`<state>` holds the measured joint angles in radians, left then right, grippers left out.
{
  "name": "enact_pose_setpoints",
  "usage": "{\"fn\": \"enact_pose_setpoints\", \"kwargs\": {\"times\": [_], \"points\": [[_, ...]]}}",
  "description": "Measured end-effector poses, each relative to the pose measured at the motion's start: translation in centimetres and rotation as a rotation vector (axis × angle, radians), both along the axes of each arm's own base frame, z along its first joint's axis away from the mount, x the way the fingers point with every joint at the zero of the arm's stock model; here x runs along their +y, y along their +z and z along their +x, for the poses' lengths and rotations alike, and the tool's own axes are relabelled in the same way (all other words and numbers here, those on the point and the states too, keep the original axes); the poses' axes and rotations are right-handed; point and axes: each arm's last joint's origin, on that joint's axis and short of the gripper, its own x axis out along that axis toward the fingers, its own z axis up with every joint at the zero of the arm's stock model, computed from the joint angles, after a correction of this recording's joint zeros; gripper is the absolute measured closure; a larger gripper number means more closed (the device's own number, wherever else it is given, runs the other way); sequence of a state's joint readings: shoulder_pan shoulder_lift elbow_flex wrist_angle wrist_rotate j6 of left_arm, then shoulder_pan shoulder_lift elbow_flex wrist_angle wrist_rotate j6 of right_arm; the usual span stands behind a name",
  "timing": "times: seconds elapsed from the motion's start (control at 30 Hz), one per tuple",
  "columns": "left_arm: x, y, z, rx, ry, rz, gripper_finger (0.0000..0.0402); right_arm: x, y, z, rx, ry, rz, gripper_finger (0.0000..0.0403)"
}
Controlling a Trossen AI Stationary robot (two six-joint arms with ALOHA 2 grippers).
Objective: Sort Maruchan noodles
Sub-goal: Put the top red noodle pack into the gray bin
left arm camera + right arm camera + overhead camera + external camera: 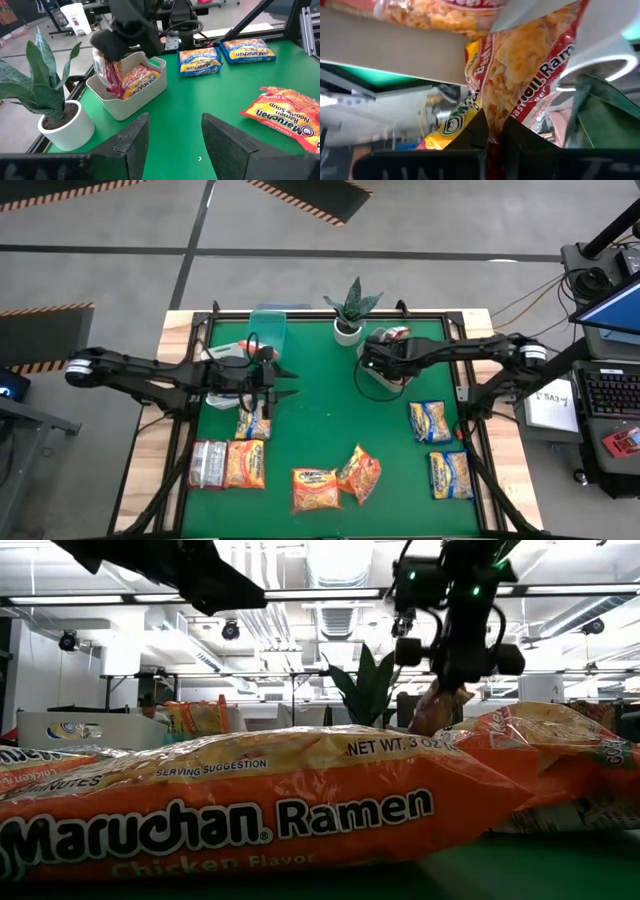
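Nearest, the left gripper (284, 383) hovers over the green bench (320, 435) with jaws parted and nothing between them. Just under and behind its wrist lies a yellow packet (252, 423); beyond that, toward the bench's front edge, lie a silver packet (207, 463) and an orange packet (245, 463) side by side. Farther along the front edge lie another orange packet (314, 488) and a red packet (360, 473), touching. Ahead of the left jaws stands a potted plant (47, 100), then a white bin (131, 86). At that bin the right gripper (492, 134) holds its jaws shut on a red-pink packet (520, 70), which stands upright in the bin (380, 375) beside another packet (142, 80). Past the right gripper, two yellow-and-blue packets (430, 420) (450, 475) lie apart on the bench.
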<state>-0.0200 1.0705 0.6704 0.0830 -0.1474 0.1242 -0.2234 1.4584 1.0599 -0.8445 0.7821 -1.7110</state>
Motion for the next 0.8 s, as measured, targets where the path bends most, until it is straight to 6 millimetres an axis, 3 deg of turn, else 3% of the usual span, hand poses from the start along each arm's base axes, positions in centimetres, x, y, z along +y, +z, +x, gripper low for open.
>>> {"fn": "enact_pose_setpoints", "kwargs": {"times": [0.47,0.8], "points": [[0.0,-1.4,1.2,0.05,0.0,-0.001,0.0238,-0.8,-4.1,2.1,0.125,-0.006,-0.071,0.039],[0.0,-1.5,1.4,0.046,0.0,-0.001,0.0238,-0.8,-4.4,2.4,0.059,-0.035,-0.038,0.039]]}}
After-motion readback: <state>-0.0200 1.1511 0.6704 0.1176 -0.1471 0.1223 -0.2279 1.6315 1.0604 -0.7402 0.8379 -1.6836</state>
